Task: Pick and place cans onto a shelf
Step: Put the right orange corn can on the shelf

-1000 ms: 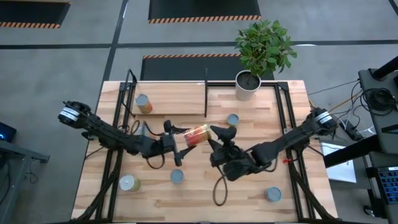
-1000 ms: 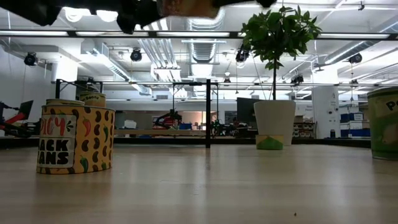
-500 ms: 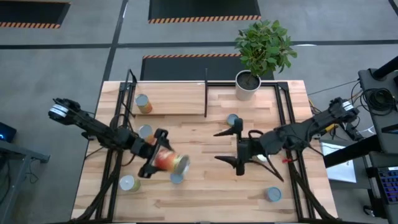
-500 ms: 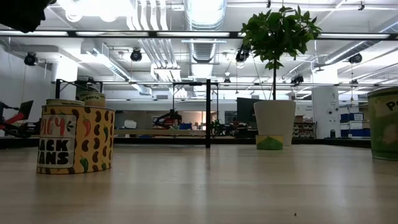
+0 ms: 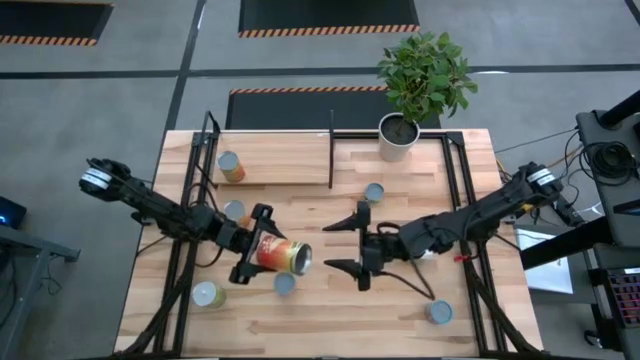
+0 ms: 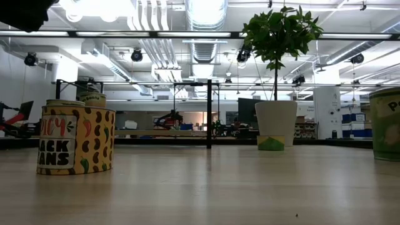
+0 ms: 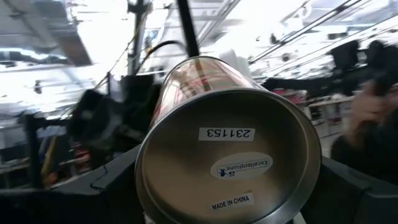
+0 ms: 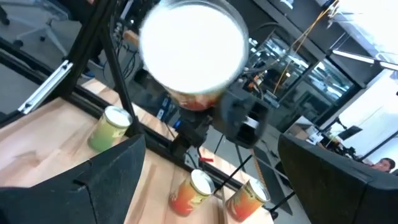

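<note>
The fingers of the left gripper clasp a red-labelled can lying on its side above the bench, its long axis running across the bench and its round top facing the right arm. The right gripper has its fingers spread and empty, just beside that can, with open wood between. The shelf, at the bench's far edge, carries one upright can.

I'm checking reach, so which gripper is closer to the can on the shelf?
Left. The left gripper, holding a red can, is just in front of the shelf can; the open right gripper sits farther right at mid-table.
</note>
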### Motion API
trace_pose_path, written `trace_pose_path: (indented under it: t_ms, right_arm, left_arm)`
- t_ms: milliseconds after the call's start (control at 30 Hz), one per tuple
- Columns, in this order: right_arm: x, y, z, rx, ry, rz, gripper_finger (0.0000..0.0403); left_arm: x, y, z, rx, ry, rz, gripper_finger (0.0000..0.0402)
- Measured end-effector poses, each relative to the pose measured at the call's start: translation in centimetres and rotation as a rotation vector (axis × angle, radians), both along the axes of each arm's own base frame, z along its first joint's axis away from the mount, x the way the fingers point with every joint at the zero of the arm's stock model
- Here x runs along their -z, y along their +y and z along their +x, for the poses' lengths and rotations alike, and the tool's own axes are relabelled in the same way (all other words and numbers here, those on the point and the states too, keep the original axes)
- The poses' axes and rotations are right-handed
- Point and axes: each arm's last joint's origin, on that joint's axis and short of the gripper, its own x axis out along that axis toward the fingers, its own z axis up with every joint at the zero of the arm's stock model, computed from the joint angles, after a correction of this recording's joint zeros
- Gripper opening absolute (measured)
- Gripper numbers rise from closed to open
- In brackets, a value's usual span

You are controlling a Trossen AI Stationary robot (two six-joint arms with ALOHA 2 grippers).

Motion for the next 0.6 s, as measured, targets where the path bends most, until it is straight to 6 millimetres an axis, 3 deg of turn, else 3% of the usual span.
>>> trace_pose_path:
  t_ms: [267,600]
  right_arm:
    - [-0.8,0.4,2.8,0.010,-0.011,-0.001,0.0354]
    - [-1.6,0.0,5.4,-0.122,-0.045,0.062,0.0352]
  left_arm:
    - [-0.1,0.3,0.0,-0.015,-0.013,0.000,0.0307]
    - [-0.3,0.5,0.1,-0.071,-0.030,0.009,0.0307]
